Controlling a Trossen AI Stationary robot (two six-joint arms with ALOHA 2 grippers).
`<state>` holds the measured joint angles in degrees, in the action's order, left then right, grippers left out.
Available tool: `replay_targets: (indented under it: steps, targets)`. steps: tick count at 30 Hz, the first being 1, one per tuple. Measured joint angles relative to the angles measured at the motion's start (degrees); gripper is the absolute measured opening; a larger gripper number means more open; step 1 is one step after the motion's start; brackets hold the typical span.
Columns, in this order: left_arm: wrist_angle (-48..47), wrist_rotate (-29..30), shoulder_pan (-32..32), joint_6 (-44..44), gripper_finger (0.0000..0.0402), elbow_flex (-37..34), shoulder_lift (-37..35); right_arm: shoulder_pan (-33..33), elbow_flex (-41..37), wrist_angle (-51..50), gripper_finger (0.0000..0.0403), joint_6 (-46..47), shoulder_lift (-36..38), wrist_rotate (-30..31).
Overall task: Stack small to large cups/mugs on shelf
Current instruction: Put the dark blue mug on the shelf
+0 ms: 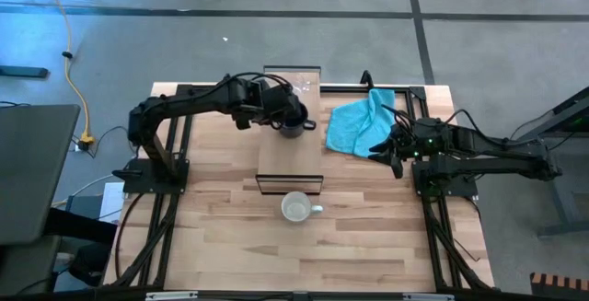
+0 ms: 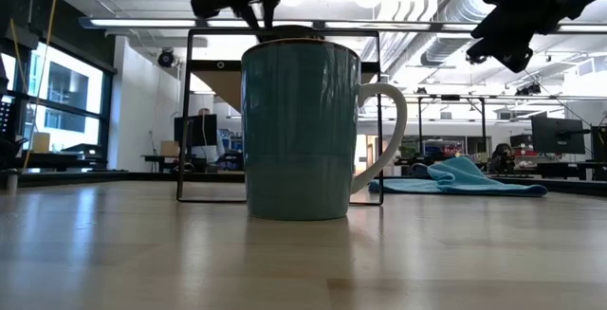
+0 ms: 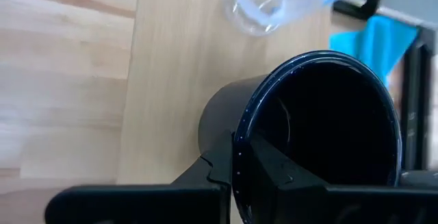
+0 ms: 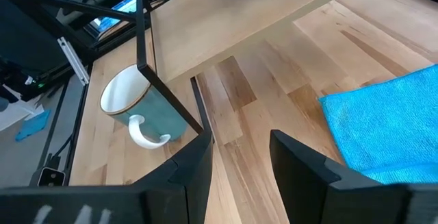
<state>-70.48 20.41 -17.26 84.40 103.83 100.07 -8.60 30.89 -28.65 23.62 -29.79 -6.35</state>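
The light-wood shelf (image 1: 276, 158) runs from the table's middle to its far edge. A clear glass cup (image 3: 274, 1) stands near its far end. My left gripper (image 1: 290, 121) is over the shelf's middle, shut on the black mug (image 3: 321, 121). The third mug (image 1: 296, 209), teal outside with a white inside and handle, stands upright on the table just in front of the shelf's near end; it also shows in the low view (image 2: 299, 130). My right gripper (image 1: 391, 149) is open and empty above the table, right of the shelf. My left gripper holds the black mug by its rim (image 3: 239, 152), one finger inside the mug and one outside against its wall. The fingers come from the table's left side, slanting down. The mug is over the shelf board; whether its base rests on the board, I cannot tell.
A turquoise cloth (image 1: 359, 121) lies crumpled on the table between the shelf and my right gripper. The shelf's dark frame (image 4: 171, 94) stands at its near end, close to the teal mug. Bare table lies in front of that mug.
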Motion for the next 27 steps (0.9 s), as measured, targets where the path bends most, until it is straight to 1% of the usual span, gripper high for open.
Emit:
replay_targets:
  steps: [10, 16, 27]
  targets:
    - [-1.3, 1.3, 0.0, -0.1, 0.0008, 0.0, -0.1, 0.0, 0.0, -0.7, 0.0137, 0.0, 0.0, 0.0]
    - [-1.7, 2.1, 0.0, 1.7, 0.0008, 0.0, -0.1, 0.0, 0.0, -0.7, 0.0137, 0.0, 0.0, 0.1]
    - [-1.4, 1.3, 0.0, 3.3, 0.0008, 0.0, 1.5, 0.0, 0.0, -1.4, 0.0137, -0.1, 0.0, 0.1]
